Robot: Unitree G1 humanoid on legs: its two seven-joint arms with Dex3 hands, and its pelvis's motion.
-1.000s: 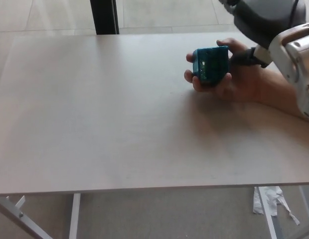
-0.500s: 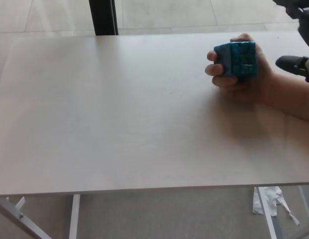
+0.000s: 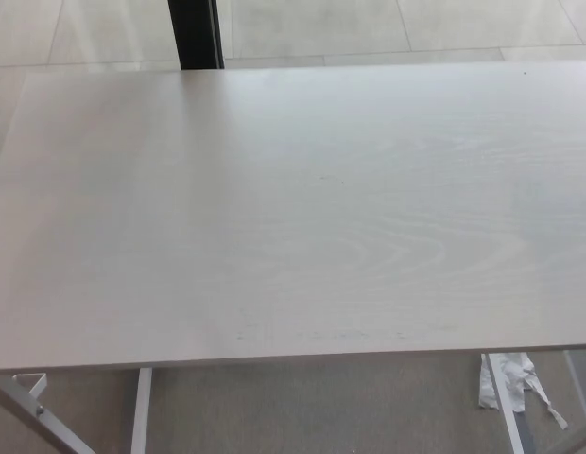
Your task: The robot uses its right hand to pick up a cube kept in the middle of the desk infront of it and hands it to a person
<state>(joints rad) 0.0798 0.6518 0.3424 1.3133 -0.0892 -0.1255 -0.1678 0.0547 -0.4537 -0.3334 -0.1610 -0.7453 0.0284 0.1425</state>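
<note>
Only the pale wooden desk fills the head view. No cube shows anywhere on it. Neither of my hands nor any part of my arms is in the picture. The person's hand that held the blue cube is out of the picture too.
A black post stands behind the desk's far edge on a tiled floor. White desk legs show below the front edge at the left. Crumpled white paper lies on the floor at the lower right.
The person's hand carried the blue cube off to the right and out of the picture. My right arm and hand also left the view at the upper right.
</note>
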